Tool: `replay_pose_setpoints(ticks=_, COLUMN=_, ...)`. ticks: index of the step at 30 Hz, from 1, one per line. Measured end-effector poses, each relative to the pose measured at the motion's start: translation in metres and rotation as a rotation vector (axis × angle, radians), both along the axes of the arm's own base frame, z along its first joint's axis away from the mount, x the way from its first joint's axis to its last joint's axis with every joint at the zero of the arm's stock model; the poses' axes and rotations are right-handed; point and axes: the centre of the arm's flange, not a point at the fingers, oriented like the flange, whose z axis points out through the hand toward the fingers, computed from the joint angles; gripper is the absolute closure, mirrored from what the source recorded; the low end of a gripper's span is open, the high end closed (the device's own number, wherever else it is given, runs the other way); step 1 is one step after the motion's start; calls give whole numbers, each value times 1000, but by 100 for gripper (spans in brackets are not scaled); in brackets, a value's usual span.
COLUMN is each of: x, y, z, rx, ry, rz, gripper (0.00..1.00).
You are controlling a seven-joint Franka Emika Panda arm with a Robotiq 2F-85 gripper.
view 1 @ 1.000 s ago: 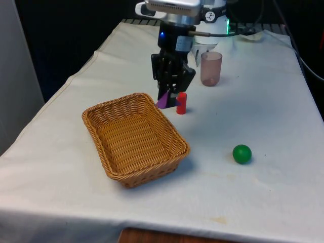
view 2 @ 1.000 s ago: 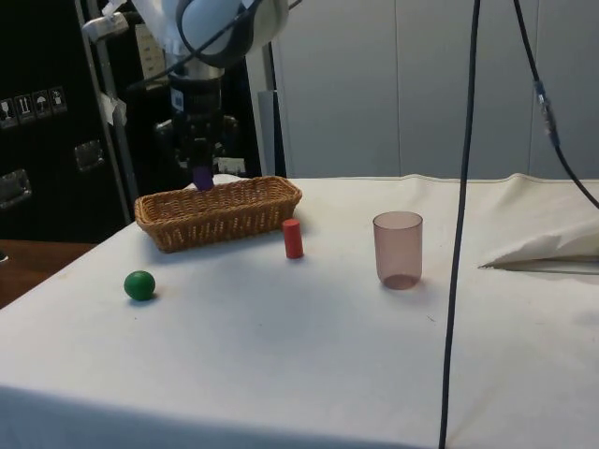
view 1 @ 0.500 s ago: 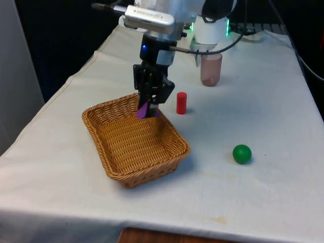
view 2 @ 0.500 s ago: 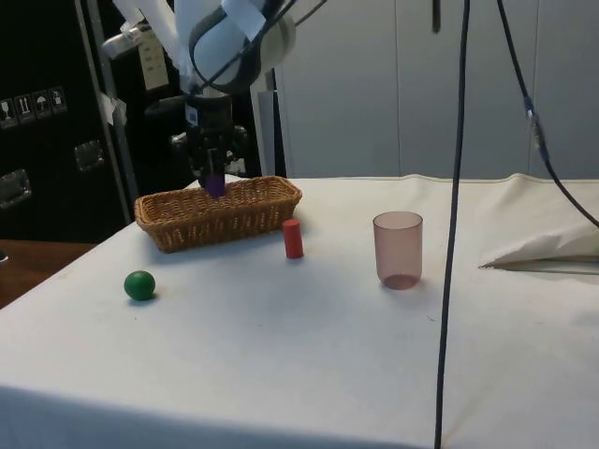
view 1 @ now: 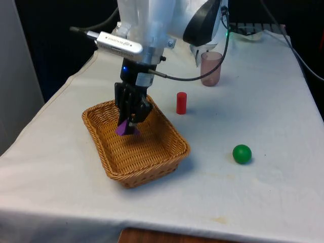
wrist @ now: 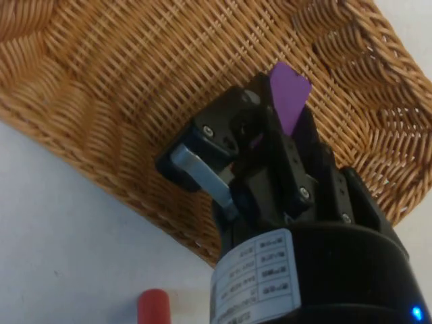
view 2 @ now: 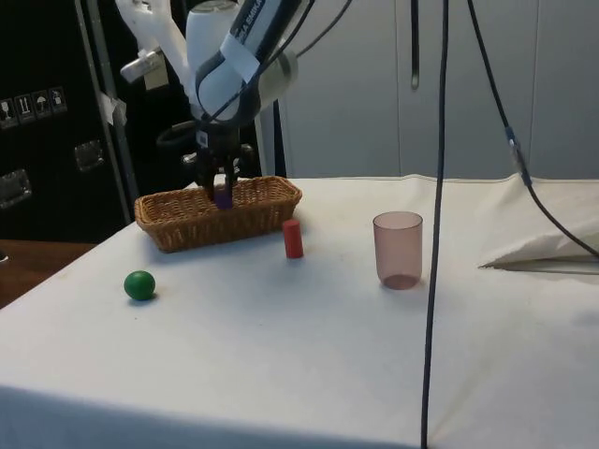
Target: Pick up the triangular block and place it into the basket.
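A purple triangular block (view 1: 124,128) hangs over the wicker basket (view 1: 104,152), held between the fingers of my gripper (view 1: 128,120), which is shut on it. The block is at about rim height over the basket's woven floor, near its far half, clear of the floor. From the side, the gripper (view 2: 222,189) reaches down behind the basket's near wall (view 2: 225,223) with the purple block (view 2: 223,197) just above the rim. The wrist view has the purple block (wrist: 290,94) between the black fingers over the basket's weave (wrist: 121,81).
A red cylinder (view 1: 181,103) stands on the cloth just beyond the basket's far corner. A translucent pink cup (view 1: 211,68) stands farther back. A green ball (view 1: 242,154) lies toward the front view's right. The table edges run close on the front view's left.
My gripper has carried the purple block from beside the red cylinder over the basket's rim, toward the front view's left, and lowered it to about rim height.
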Motion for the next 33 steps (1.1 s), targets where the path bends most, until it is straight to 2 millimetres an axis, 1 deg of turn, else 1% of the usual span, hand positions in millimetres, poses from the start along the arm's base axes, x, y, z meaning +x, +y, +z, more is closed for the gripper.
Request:
replay_pose_setpoints(ticks=5, x=1, y=0, z=-2, rx=5, ry=-2, rz=-1, gripper=67)
replay_pose_setpoints(ticks=7, x=1, y=0, z=-1, rx=5, ry=-3, rz=-1, gripper=63)
replay_pose_setpoints(ticks=8, x=1, y=1, z=-1, rx=5, ry=-4, rz=0, gripper=59)
replay_pose_setpoints(ticks=9, x=1, y=1, z=-1, rx=5, ry=-4, rz=0, gripper=53)
replay_pose_setpoints(ticks=10, x=1, y=1, z=-1, rx=5, ry=-4, rz=0, gripper=44)
replay_pose_setpoints(ticks=11, x=1, y=1, z=-1, rx=5, ry=-4, rz=0, gripper=39)
replay_pose_setpoints(ticks=12, x=1, y=1, z=-1, rx=5, ry=-4, rz=0, gripper=39)
replay_pose_setpoints(ticks=18, x=2, y=1, z=-1, rx=4, ry=-4, rz=1, gripper=11)
replay_pose_setpoints(ticks=19, x=2, y=1, z=-1, rx=3, ry=-5, rz=0, gripper=3)
replay_pose_setpoints(ticks=20, x=2, y=1, z=0, rx=3, ry=-5, rz=0, gripper=0)
replay_pose_setpoints(ticks=26, x=2, y=1, z=0, rx=1, ry=-5, rz=-1, gripper=0)
replay_pose_setpoints(ticks=33, x=0, y=-6, z=1, rx=-5, ry=-4, rz=-9, gripper=0)
